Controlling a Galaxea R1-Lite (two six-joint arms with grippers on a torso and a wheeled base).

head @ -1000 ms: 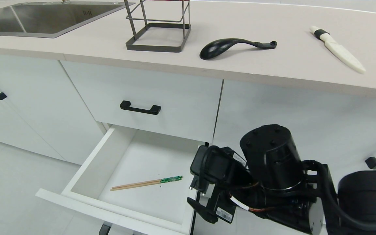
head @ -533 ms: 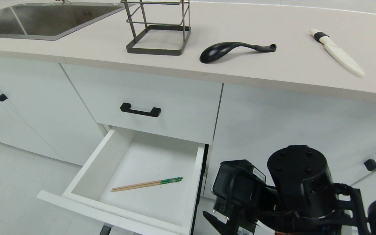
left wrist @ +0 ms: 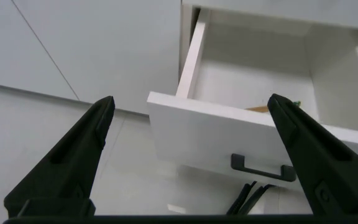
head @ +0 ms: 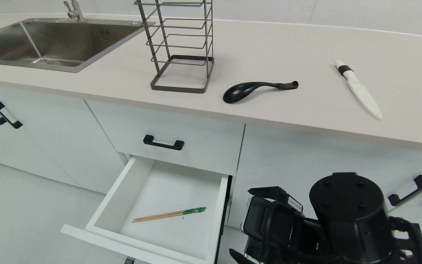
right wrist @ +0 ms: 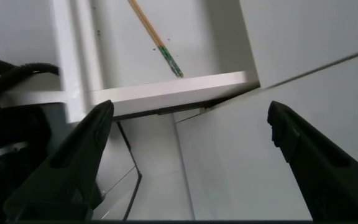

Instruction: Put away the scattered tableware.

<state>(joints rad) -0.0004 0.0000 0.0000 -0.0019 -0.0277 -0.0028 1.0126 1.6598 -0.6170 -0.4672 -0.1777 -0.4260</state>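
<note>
- Head view: chopsticks (head: 169, 215) lie inside the open drawer (head: 114, 198), apparently stowed; ladle (head: 255, 90) and knife (head: 359, 90) wait on the tabletop (head: 288, 47) above it.
- Left wrist view: left tool (left wrist: 191, 158) released, empty, facing the drawer front.
- Right wrist view: right tool (right wrist: 188, 155) released, empty, beside the drawer.
</note>
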